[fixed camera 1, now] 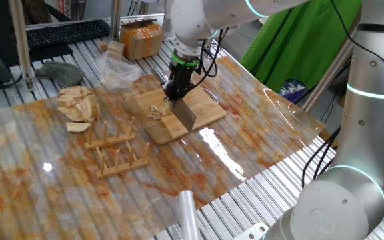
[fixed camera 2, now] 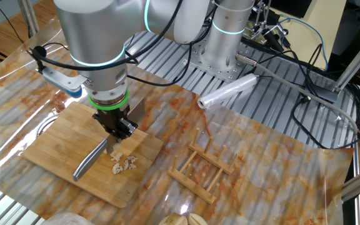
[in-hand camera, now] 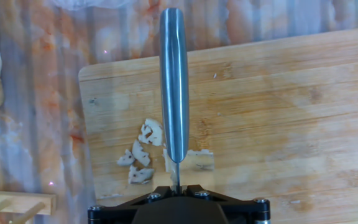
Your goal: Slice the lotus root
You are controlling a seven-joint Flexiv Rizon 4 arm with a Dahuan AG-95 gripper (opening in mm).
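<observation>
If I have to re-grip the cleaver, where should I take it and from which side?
Take the cleaver by the top of its blade, just past the handle, from straight above, as the gripper grips it now. The handle lies level along the cutting board, clear of the lotus root slices, and the blade hangs edge-down beneath.

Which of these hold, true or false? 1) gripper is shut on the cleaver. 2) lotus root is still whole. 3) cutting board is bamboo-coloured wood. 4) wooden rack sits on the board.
1) True: the gripper is shut on the cleaver.
2) False: the lotus root lies in several slices beside the blade.
3) True: the cutting board is pale wood.
4) False: the wooden rack stands on the table, off the board.
</observation>
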